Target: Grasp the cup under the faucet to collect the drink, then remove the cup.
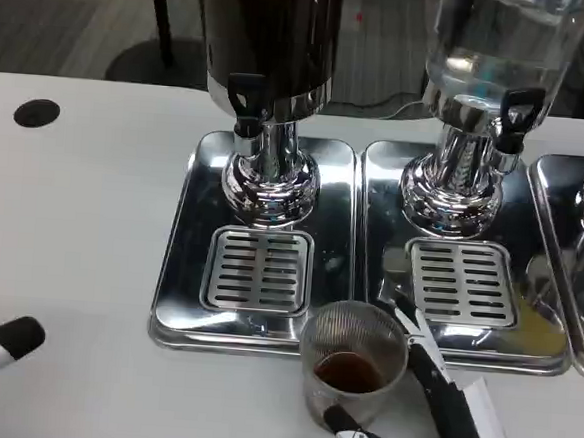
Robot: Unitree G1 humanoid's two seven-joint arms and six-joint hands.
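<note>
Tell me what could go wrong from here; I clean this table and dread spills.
1. The right hand holds the ribbed clear cup with fingers around its side; a slip or tilt could spill the dark drink.
2. The cup sits just past the chrome drip tray's front edge, so any spill would likely hit the white table, not the grate.

Bright, even overhead light — hard glare on the chrome drip trays (183,272); edges softly blurred, shadows faint.
</note>
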